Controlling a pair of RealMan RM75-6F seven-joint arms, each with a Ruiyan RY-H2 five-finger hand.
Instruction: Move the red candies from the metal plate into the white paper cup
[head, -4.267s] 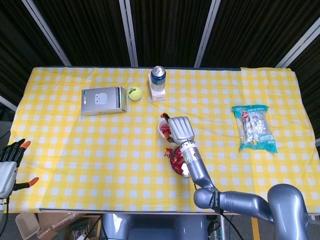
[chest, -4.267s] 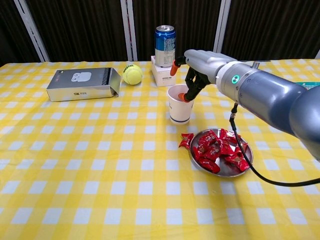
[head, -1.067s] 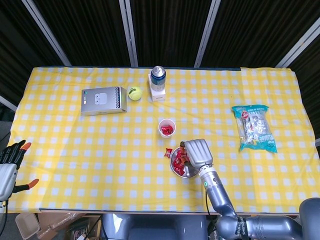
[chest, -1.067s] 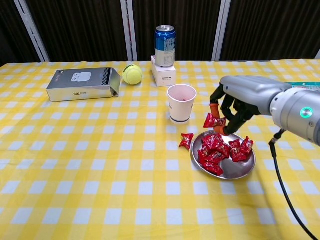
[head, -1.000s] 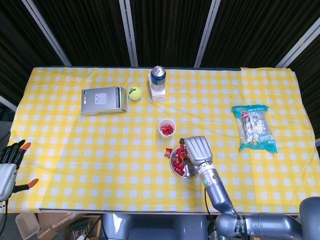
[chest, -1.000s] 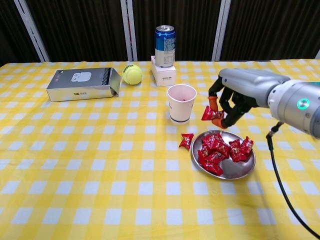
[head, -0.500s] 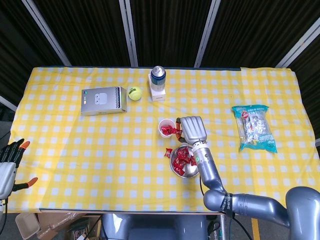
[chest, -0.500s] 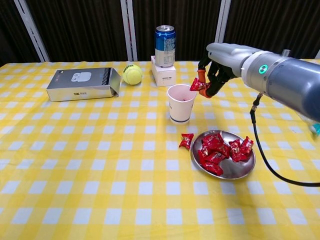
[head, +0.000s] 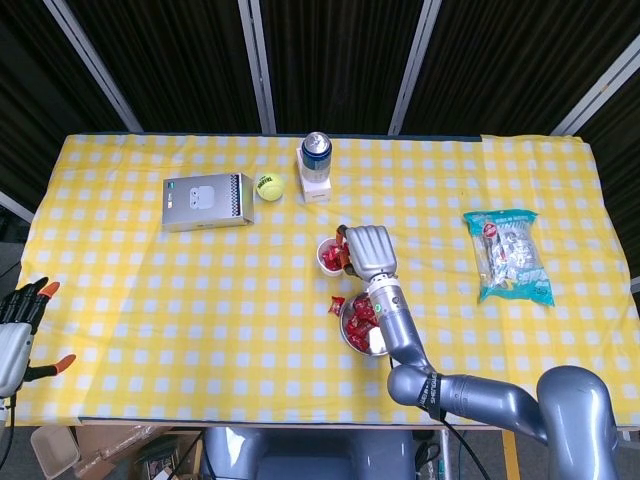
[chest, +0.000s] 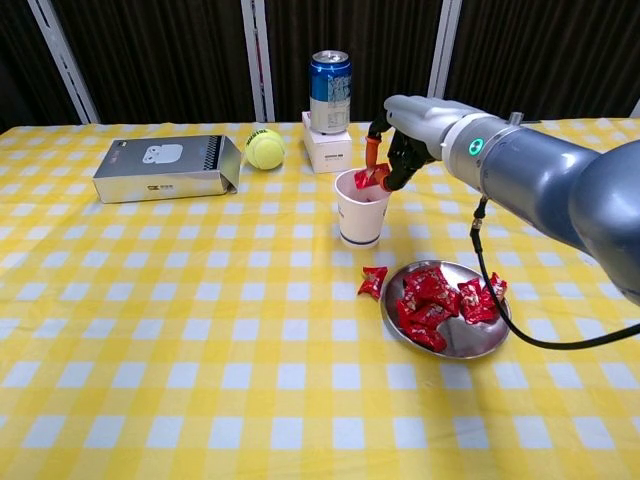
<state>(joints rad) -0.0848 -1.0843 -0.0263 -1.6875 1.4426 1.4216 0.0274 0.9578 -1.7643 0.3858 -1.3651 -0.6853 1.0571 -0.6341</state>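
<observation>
Though my right hand (head: 367, 250) hides only the right edge of the white paper cup (chest: 361, 207) from overhead, I see its fingertips pinching a red candy (chest: 370, 177) at the rim.

The head view looks steeply down from high above the near edge, taking in the whole counter (head: 120, 300) in its yellow checked cloth, dark panels behind, and its far corners. The chest view sits low and close at the near edge, facing slantwise down across toward the far side. Both share the middle: the white paper cup (head: 331, 256) (chest: 361, 210), metal plate (head: 366, 343) (chest: 470, 343), soda can (head: 316, 151) (chest: 330, 78), tennis ball (head: 267, 186) (chest: 264, 149) and silver box (head: 207, 201) (chest: 165, 167).
</observation>
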